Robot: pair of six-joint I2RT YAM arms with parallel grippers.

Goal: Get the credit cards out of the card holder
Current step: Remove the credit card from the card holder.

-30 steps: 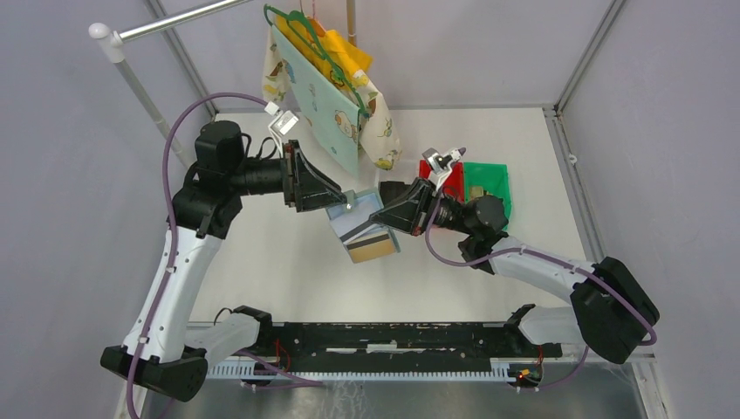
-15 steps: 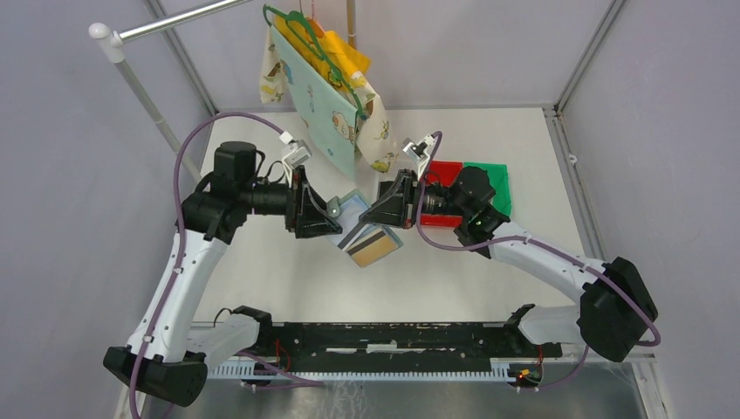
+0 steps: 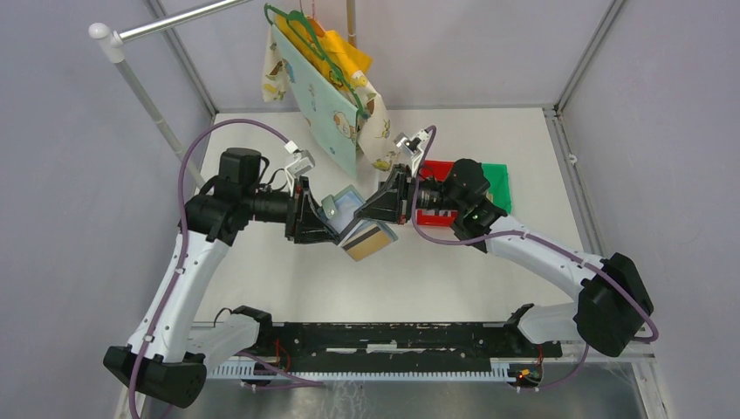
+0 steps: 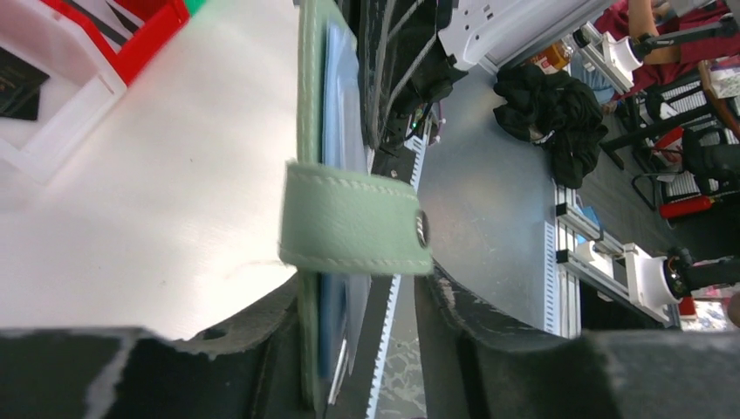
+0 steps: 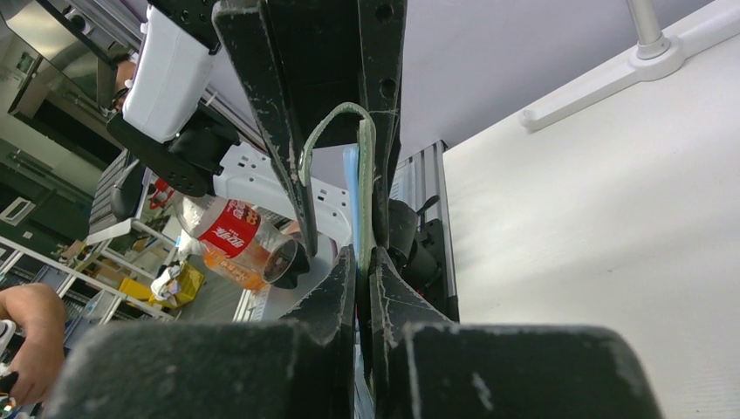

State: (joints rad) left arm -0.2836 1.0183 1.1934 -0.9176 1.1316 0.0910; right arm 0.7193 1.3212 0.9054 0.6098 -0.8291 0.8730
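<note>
Evidently the right gripper (image 5: 362,262) pinches the card holder (image 4: 353,229) midair

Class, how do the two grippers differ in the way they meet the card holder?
The right gripper is pinched shut on the card holder; the left gripper stands open, straddling it with a gap at one finger. The right gripper reaches from the red bin's side, the left gripper from the opposite side. Both meet the same card holder.
</note>
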